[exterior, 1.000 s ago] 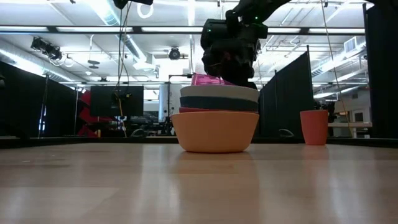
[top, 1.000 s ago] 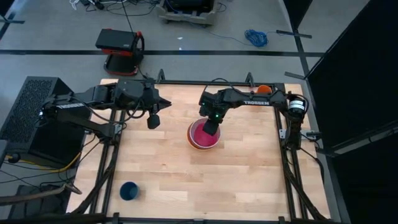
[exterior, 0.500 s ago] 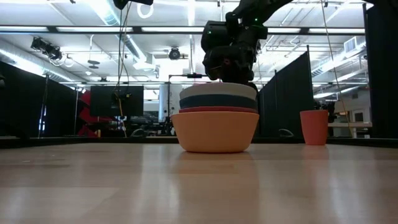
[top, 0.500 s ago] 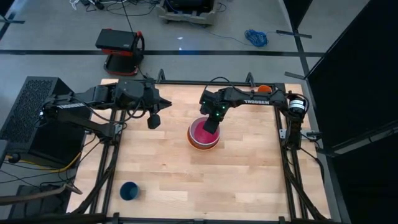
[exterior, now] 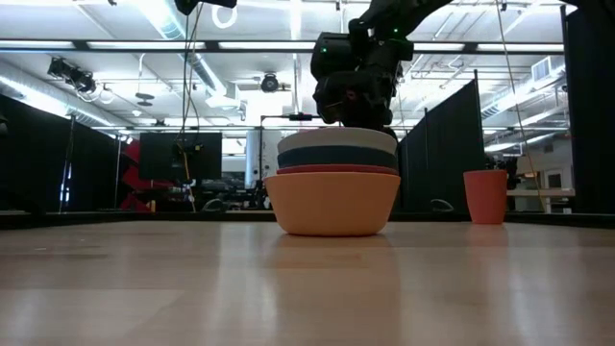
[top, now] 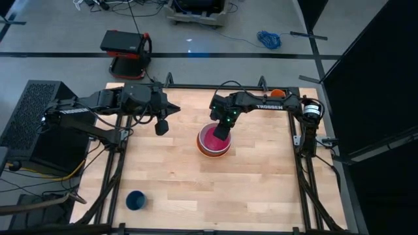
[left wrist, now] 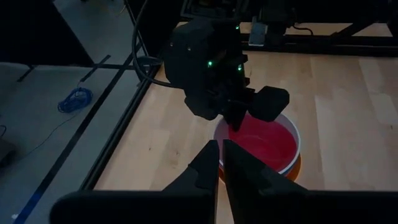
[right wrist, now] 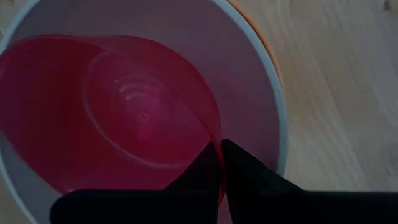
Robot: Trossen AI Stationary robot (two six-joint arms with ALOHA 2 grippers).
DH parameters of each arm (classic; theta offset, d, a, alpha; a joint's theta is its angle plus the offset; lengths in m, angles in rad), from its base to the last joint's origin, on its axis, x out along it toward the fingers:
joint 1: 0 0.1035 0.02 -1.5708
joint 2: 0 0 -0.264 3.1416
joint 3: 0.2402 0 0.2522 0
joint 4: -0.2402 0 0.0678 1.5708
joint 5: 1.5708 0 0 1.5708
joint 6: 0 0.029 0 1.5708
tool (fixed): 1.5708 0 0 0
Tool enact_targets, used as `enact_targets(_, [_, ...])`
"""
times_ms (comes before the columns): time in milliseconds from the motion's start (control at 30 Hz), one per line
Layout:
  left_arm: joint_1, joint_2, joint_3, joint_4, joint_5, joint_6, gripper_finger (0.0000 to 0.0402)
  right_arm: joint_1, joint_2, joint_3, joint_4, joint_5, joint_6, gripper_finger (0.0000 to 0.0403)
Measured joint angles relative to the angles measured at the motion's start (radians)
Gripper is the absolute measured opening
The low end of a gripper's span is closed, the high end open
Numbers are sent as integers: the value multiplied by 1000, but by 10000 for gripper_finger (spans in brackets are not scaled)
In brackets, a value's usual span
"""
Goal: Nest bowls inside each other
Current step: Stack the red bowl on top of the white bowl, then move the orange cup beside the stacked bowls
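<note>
Bowls stacked mid-table: orange bowl [exterior: 332,204] at bottom, then red [exterior: 336,170], teal [exterior: 336,157], white [exterior: 336,140]; pink bowl [right wrist: 118,118] sits inside the white one. Right gripper [right wrist: 221,158] low over the stack, its fingers astride the pink rim, nearly closed; whether they pinch it or have just let go, I cannot tell. Left gripper [left wrist: 221,163] hangs off to the stack's left, fingers pressed together, empty. Orange cup [exterior: 485,196] near the table's far right edge; blue cup [top: 136,200] near the front left.

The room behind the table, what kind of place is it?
Probably a robotics lab in an industrial hall: exposed ceiling ducts, black partition curtains, loose cables on concrete, and a framed wooden table.
</note>
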Motion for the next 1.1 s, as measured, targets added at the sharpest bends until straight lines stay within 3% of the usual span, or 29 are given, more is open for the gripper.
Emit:
enact_targets(767, [0,0,0,-1,0,0,3,-1,-2,71,-65,1,-39,134])
enact_targets(1100, [0,0,0,-15,0,1,3,-24,-11,163,-108,19,-65,166])
